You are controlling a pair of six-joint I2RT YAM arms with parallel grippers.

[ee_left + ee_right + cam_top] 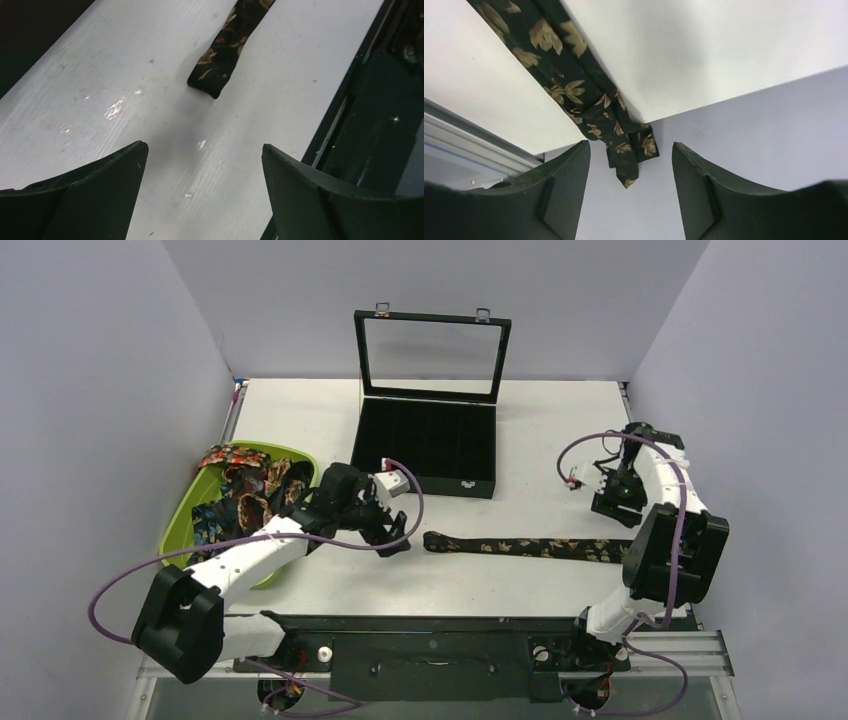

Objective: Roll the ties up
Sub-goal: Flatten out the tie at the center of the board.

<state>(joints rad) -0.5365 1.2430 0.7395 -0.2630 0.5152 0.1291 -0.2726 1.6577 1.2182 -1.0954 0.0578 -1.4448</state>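
One dark tie with tan-gold florals [520,546] lies flat and stretched out left to right on the white table. Its folded middle [215,82] is just ahead of my left gripper [397,543], which is open low over the table [205,150] with only bare surface between the fingers. The tie's wide end [624,160] is bunched against the right wall. My right gripper [612,508] hovers open above that end [630,145], not touching it. More patterned ties [245,490] are piled in a green bin [175,520] at the left.
A black compartment case [430,445] with its glass lid [432,340] raised stands behind the tie at mid-table. The black front rail [370,125] runs close on the right of the left gripper. The purple wall [749,125] is right beside the right gripper.
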